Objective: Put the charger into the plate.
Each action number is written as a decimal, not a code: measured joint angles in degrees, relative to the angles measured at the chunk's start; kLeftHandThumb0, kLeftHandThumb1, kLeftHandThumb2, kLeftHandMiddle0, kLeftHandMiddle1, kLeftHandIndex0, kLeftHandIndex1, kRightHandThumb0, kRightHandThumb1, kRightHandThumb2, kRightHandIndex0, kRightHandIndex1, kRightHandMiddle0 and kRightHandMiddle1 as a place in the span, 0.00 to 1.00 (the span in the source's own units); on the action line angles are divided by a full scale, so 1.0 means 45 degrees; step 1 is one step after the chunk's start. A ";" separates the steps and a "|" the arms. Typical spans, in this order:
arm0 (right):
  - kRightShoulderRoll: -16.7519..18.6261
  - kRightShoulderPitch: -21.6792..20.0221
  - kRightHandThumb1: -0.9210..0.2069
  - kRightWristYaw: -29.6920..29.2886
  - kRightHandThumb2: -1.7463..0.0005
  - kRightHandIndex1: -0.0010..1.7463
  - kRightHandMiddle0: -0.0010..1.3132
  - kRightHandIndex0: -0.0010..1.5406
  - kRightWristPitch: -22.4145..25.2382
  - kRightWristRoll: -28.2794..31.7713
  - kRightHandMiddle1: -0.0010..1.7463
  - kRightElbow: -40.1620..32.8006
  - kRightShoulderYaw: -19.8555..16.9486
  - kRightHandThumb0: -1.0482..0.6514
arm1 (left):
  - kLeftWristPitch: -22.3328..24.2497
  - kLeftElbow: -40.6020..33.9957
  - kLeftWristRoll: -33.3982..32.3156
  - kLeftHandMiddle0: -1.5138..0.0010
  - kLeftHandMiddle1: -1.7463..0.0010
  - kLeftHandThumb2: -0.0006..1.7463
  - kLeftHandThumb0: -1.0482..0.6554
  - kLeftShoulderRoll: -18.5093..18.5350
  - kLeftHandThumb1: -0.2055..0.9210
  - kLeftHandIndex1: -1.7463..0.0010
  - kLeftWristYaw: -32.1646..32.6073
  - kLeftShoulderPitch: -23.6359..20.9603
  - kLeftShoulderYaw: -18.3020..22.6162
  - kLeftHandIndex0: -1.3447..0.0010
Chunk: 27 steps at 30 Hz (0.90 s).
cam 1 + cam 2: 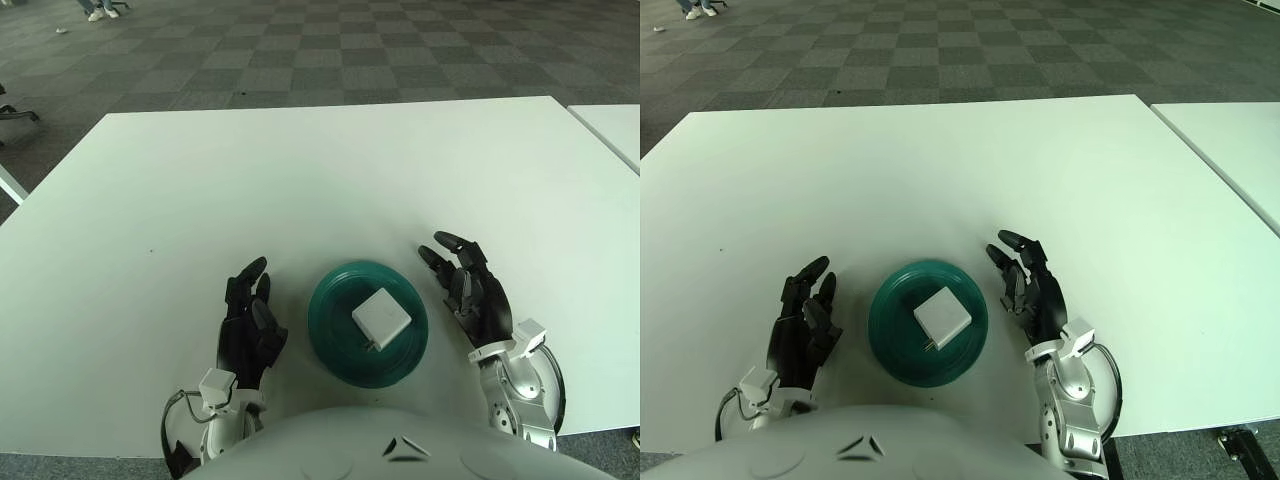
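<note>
A white square charger (381, 317) lies flat inside the dark green plate (337, 352) near the table's front edge. My right hand (468, 288) shows just right of the plate, fingers spread and holding nothing. On the other side of the plate is my left hand (250, 318), also with relaxed, empty fingers. Neither hand touches the plate or the charger.
The white table (300, 190) stretches far beyond the plate. A second white table (620, 125) adjoins at the right, with a narrow gap between. Checkered carpet lies beyond the far edge.
</note>
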 measured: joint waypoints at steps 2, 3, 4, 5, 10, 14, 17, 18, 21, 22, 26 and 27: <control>-0.0047 0.0202 0.00 0.0033 0.56 0.17 0.00 0.20 -0.0087 0.0009 0.55 -0.0065 -0.0011 0.15 | -0.0033 -0.0032 -0.0026 0.81 0.99 0.62 0.08 0.0036 1.00 0.53 -0.0046 0.0088 0.0016 1.00; -0.0086 0.0282 0.00 0.0066 0.56 0.17 0.00 0.20 -0.0144 0.0018 0.55 -0.0063 -0.0018 0.14 | -0.0057 -0.0049 -0.0035 0.81 0.99 0.62 0.08 0.0051 1.00 0.53 -0.0073 0.0132 0.0027 1.00; -0.0136 0.0352 0.00 0.0100 0.56 0.16 0.00 0.20 -0.0210 0.0031 0.55 -0.0032 -0.0035 0.14 | -0.0083 -0.0064 -0.0042 0.81 0.99 0.62 0.08 0.0071 1.00 0.53 -0.0103 0.0185 0.0036 1.00; -0.0183 0.0393 0.00 0.0160 0.56 0.16 0.00 0.20 -0.0308 0.0043 0.55 0.0048 -0.0069 0.14 | -0.0115 -0.0076 -0.0049 0.80 0.99 0.62 0.08 0.0097 1.00 0.53 -0.0128 0.0238 0.0040 1.00; -0.0282 0.0376 0.00 0.0265 0.56 0.16 0.00 0.20 -0.0716 0.0042 0.54 0.0484 -0.0163 0.13 | -0.0228 -0.0078 -0.0145 0.80 0.99 0.61 0.09 0.0207 1.00 0.53 -0.0293 0.0373 0.0070 1.00; -0.0242 0.0214 0.00 0.0260 0.56 0.15 0.00 0.20 -0.0959 0.0006 0.53 0.0752 -0.0115 0.12 | -0.0273 -0.0076 -0.0207 0.80 0.99 0.61 0.09 0.0237 1.00 0.54 -0.0353 0.0415 0.0081 1.00; -0.0154 0.0086 0.00 0.0159 0.57 0.14 0.00 0.19 -0.1207 -0.0065 0.51 0.0980 -0.0058 0.11 | -0.0295 -0.0074 -0.0278 0.79 0.99 0.61 0.09 0.0264 1.00 0.53 -0.0390 0.0424 0.0099 1.00; -0.0124 0.0058 0.00 0.0144 0.57 0.14 0.00 0.19 -0.1322 -0.0107 0.50 0.1066 -0.0038 0.11 | -0.0302 -0.0072 -0.0281 0.79 0.99 0.61 0.09 0.0271 1.00 0.53 -0.0403 0.0426 0.0102 1.00; -0.0067 -0.0004 0.00 0.0096 0.57 0.13 0.00 0.18 -0.1607 -0.0258 0.47 0.1258 0.0038 0.11 | -0.0313 -0.0069 -0.0281 0.79 0.99 0.61 0.09 0.0286 1.00 0.53 -0.0431 0.0439 0.0106 1.00; -0.0041 -0.0018 0.00 0.0062 0.57 0.12 0.00 0.17 -0.1727 -0.0322 0.45 0.1330 0.0067 0.11 | -0.0313 -0.0069 -0.0279 0.79 0.99 0.61 0.09 0.0287 1.00 0.53 -0.0438 0.0444 0.0106 1.00; 0.0048 -0.0043 0.00 -0.0112 0.57 0.11 0.00 0.16 -0.2153 -0.0681 0.41 0.1539 0.0199 0.11 | -0.0313 -0.0086 -0.0267 0.80 0.99 0.61 0.08 0.0288 1.00 0.53 -0.0442 0.0474 0.0106 1.00; 0.0049 -0.0042 0.00 -0.0182 0.58 0.10 0.00 0.16 -0.2220 -0.0814 0.40 0.1559 0.0226 0.11 | -0.0313 -0.0097 -0.0261 0.80 0.99 0.60 0.08 0.0287 1.00 0.54 -0.0443 0.0490 0.0105 1.00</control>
